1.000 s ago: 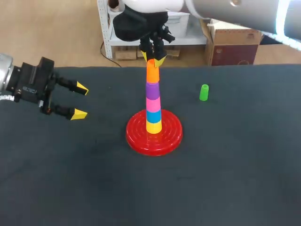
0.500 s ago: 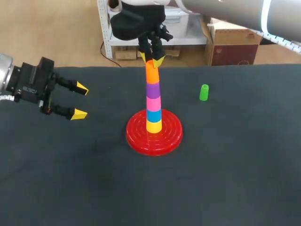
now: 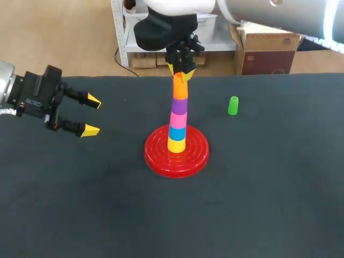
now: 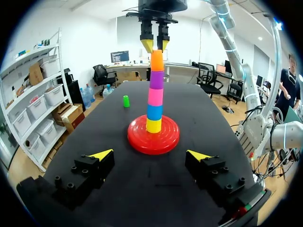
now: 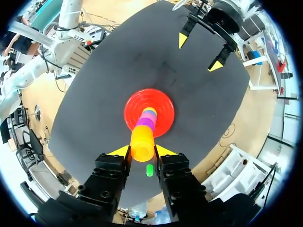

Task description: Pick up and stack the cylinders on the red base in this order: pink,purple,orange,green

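Right gripper (image 3: 180,74) clamps orange cylinder (image 3: 179,88) atop stack (image 3: 177,121); green cylinder (image 3: 233,105) upright to its right, near table's (image 3: 269,188) far edge; left gripper (image 3: 92,115) splayed.

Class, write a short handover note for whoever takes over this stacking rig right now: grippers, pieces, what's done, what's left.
Left gripper: open, empty, apart from the red base.
Right gripper: shut on the orange cylinder atop the stack.
Done: pink cylinder, purple cylinder and orange cylinder stacked, above a yellow cylinder and a blue cylinder.
Left: release, then add the green cylinder, standing alone on the table.
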